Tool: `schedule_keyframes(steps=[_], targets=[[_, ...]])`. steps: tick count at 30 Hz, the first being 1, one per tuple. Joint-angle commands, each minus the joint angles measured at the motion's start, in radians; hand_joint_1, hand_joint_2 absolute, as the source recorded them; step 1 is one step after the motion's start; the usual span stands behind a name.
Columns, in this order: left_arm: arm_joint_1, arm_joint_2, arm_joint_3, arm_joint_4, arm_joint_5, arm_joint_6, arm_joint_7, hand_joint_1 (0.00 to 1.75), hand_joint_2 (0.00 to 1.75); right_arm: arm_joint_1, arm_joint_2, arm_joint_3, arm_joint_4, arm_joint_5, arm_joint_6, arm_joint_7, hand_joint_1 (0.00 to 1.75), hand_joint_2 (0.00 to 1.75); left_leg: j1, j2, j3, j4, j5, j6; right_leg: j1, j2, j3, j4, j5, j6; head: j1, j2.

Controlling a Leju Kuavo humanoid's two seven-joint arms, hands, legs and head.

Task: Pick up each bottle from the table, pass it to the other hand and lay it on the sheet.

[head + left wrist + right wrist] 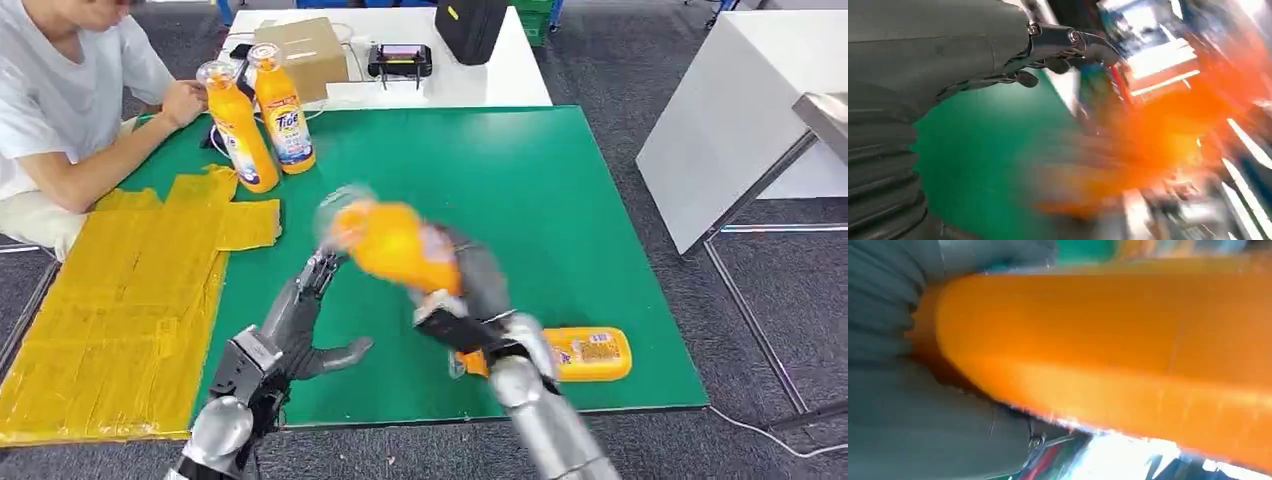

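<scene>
My right hand (470,285) grips an orange bottle (395,243) and holds it tilted above the middle of the green table; motion blurs it. That bottle (1108,350) fills the right wrist view close up. My left hand (300,320) is open just left of it, fingers spread toward the bottle's cap end, not touching. In the left wrist view the fingers (1068,42) are spread and the bottle (1168,135) is an orange blur beyond them. The yellow sheet (130,290) covers the table's left part. Two orange bottles (240,125) (283,108) stand upright at the sheet's far end. Another bottle (588,353) lies near the front edge.
A person (60,100) sits at the table's far left, a hand (183,100) close to the standing bottles. Behind the green table (560,180) a white table holds a cardboard box (300,45), a black device (400,60) and a black case (468,25). A white panel (740,120) stands at the right.
</scene>
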Motion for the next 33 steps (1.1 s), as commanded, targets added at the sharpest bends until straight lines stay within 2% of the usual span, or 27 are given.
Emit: schedule_keyframes(steps=[1, 3, 5, 9, 12, 31, 32, 33], targets=[[-0.097, 0.026, -0.055, 0.102, 0.051, -0.020, 0.007, 0.00, 1.75, -0.110, 0.045, 0.305, 0.304, 0.010, -0.063, 0.012, 1.75, 1.75, 0.002, -0.003, 0.006, -0.001, -0.002, -0.003, 0.001, 0.003, 0.007, 0.000, -0.004, -0.003, -0.002, 0.000], [-0.100, 0.027, -0.057, 0.103, 0.053, -0.019, 0.007, 0.00, 1.75, -0.111, 0.043, 0.311, 0.302, 0.008, -0.060, 0.017, 1.75, 1.75, 0.004, -0.010, 0.004, 0.000, 0.000, -0.002, 0.002, -0.003, 0.007, -0.001, -0.004, -0.001, 0.001, 0.000], [-0.100, 0.027, -0.057, 0.103, 0.053, -0.019, 0.007, 0.00, 1.75, -0.111, 0.043, 0.311, 0.302, 0.008, -0.060, 0.017, 1.75, 1.75, 0.005, -0.005, 0.003, 0.000, -0.001, -0.002, 0.002, 0.002, 0.005, -0.001, -0.003, -0.001, 0.001, 0.000], [-0.109, 0.022, -0.052, 0.107, 0.084, -0.018, 0.005, 0.00, 1.75, -0.115, 0.043, 0.354, 0.327, 0.030, -0.066, 0.031, 1.75, 1.75, 0.003, -0.008, 0.001, 0.000, 0.001, -0.002, 0.001, -0.002, 0.002, -0.001, -0.002, -0.001, 0.001, 0.000], [-0.115, 0.022, -0.047, 0.096, 0.113, -0.016, 0.003, 0.00, 1.75, -0.121, 0.041, 0.374, 0.353, 0.022, -0.080, 0.032, 1.75, 1.75, 0.003, -0.008, 0.002, 0.000, 0.000, -0.003, 0.001, 0.000, 0.004, 0.000, -0.003, -0.002, 0.000, 0.000], [-0.117, 0.021, -0.043, 0.094, 0.116, -0.005, 0.002, 0.00, 1.75, -0.127, 0.034, 0.377, 0.352, 0.017, -0.081, 0.035, 1.75, 1.75, 0.003, -0.008, 0.001, 0.000, 0.000, -0.003, 0.002, -0.002, 0.002, -0.001, -0.003, -0.002, 0.000, 0.000], [-0.115, 0.019, -0.042, 0.094, 0.105, 0.011, -0.002, 0.30, 1.75, -0.126, 0.033, 0.376, 0.349, 0.015, -0.083, 0.037, 1.75, 1.75, 0.004, -0.009, 0.003, 0.000, -0.001, -0.003, 0.002, -0.001, 0.005, -0.001, -0.005, -0.002, 0.000, 0.000], [-0.113, 0.017, -0.043, 0.092, 0.087, 0.027, -0.009, 1.75, 1.75, -0.125, 0.031, 0.375, 0.347, 0.012, -0.084, 0.038, 1.75, 1.75, 0.003, -0.008, 0.000, 0.000, 0.000, -0.003, 0.002, -0.002, 0.002, -0.001, -0.003, -0.001, 0.000, 0.000]])
